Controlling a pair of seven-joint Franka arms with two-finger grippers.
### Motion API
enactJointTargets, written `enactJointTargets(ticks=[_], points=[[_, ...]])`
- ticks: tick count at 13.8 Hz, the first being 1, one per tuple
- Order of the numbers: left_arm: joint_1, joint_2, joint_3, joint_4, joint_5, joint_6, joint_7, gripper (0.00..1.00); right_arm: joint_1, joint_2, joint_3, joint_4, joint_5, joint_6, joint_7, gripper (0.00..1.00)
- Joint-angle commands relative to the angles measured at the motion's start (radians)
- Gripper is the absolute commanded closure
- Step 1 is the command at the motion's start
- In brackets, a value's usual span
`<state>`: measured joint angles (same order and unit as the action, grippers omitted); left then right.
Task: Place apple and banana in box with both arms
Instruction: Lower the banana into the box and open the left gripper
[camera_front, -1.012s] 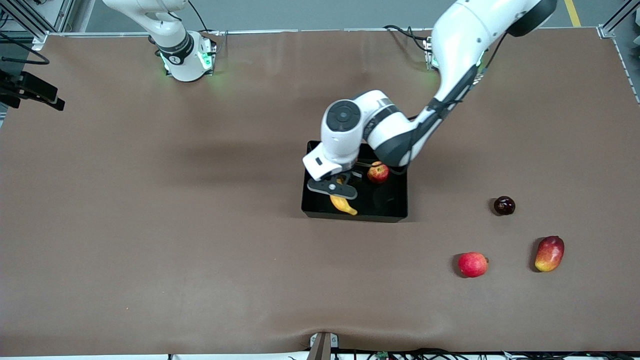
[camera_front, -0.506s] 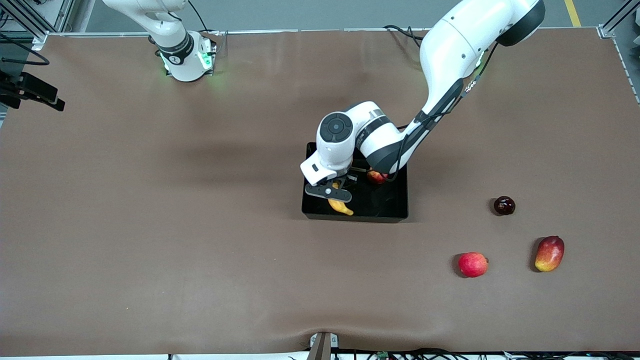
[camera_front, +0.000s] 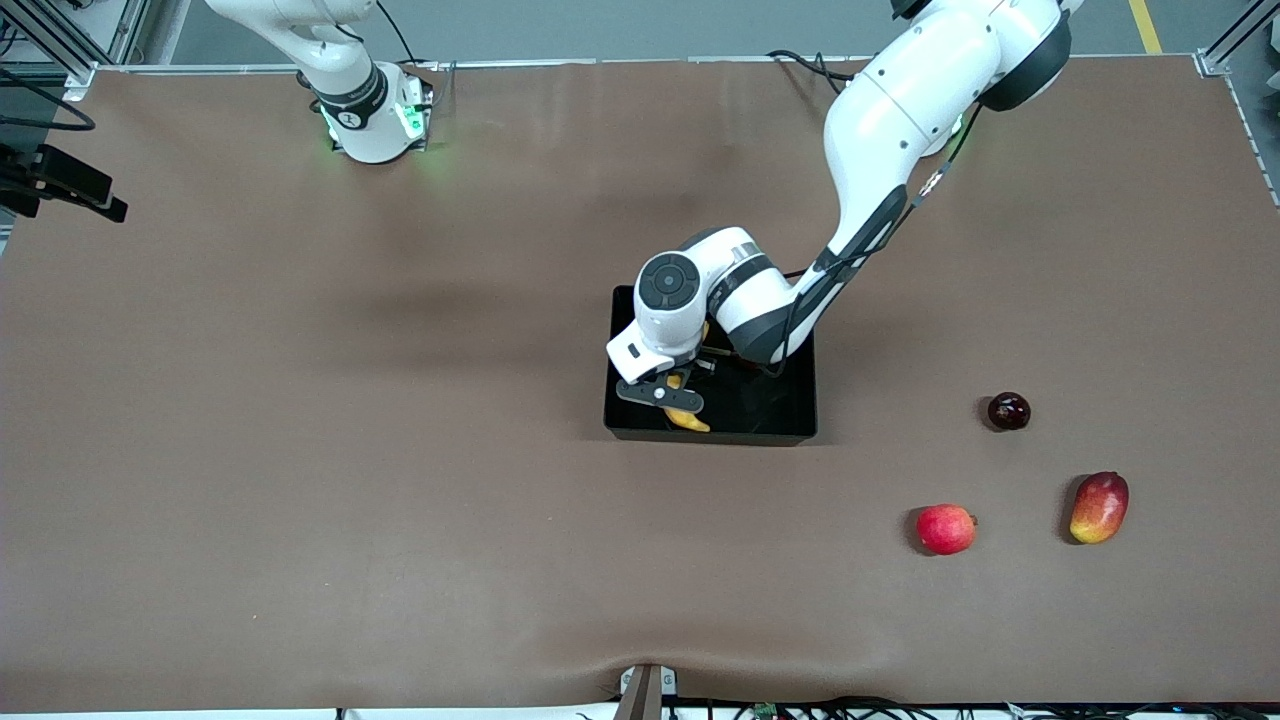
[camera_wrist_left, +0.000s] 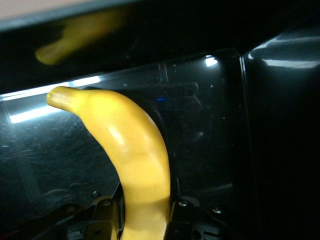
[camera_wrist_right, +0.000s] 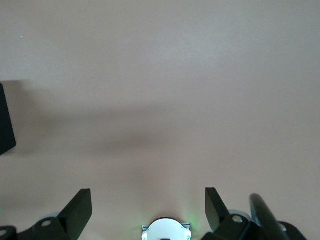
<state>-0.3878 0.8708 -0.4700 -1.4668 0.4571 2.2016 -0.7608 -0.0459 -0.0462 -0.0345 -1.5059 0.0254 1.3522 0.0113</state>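
From the front you cannot see the apple at all, because the left arm's wrist covers that part of the box (camera_front: 790, 420), and only the tip of the banana (camera_front: 688, 419) shows below the left gripper (camera_front: 672, 392). In the left wrist view the banana's (camera_wrist_left: 132, 160) lower end runs off the picture between the jaws. The right gripper (camera_wrist_right: 145, 207) is at the left edge of the front view, and its wrist view cuts its fingers (camera_wrist_right: 77, 210) at the edge.
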Motion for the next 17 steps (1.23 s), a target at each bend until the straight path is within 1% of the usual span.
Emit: enactJointTargets(ticks=[1,2,3,6,7,8,9,11,12,14,17], points=[[-0.028,0.016,0.025,0.026,-0.003,0.004,0.0,0.63,-0.026,-0.003,0.013,0.0,0.024,-0.001,-0.011,0.0],[-0.028,0.013,0.033,0.026,-0.005,0.004,-0.008,0.22,-0.028,-0.001,0.013,0.0,0.024,0.001,-0.011,0.0],[-0.028,0.008,0.034,0.028,-0.005,0.006,-0.005,0.0,-0.032,-0.001,0.013,0.0,0.024,0.004,-0.013,0.0],[-0.014,-0.038,0.034,0.033,-0.005,-0.003,-0.009,0.0,-0.032,0.002,0.013,0.0,0.025,0.002,-0.011,0.0],[-0.003,-0.074,0.036,0.033,-0.005,-0.008,-0.008,0.0,-0.032,0.002,0.013,0.0,0.025,0.001,-0.013,0.0],[0.033,-0.11,0.036,0.033,-0.006,-0.029,-0.003,0.0,-0.034,0.002,0.013,0.0,0.025,-0.001,-0.013,0.0],[0.073,-0.155,0.025,0.033,-0.009,-0.067,0.001,0.0,-0.034,0.002,0.013,0.0,0.025,-0.002,-0.02,0.0],[0.098,-0.251,0.025,0.033,-0.02,-0.153,0.003,0.0,-0.048,0.002,0.013,0.0,0.025,-0.002,-0.048,0.0],[0.13,-0.289,0.025,0.033,-0.035,-0.195,0.003,0.0,-0.054,0.005,0.013,0.0,0.025,0.002,-0.059,0.0],[0.199,-0.358,0.024,0.031,-0.072,-0.253,0.009,0.0,-0.055,0.006,0.013,0.0,0.033,0.005,-0.066,0.0],[0.279,-0.447,0.025,0.031,-0.08,-0.325,0.012,0.0,-0.052,0.009,0.013,0.0,0.036,0.005,-0.066,0.0]])
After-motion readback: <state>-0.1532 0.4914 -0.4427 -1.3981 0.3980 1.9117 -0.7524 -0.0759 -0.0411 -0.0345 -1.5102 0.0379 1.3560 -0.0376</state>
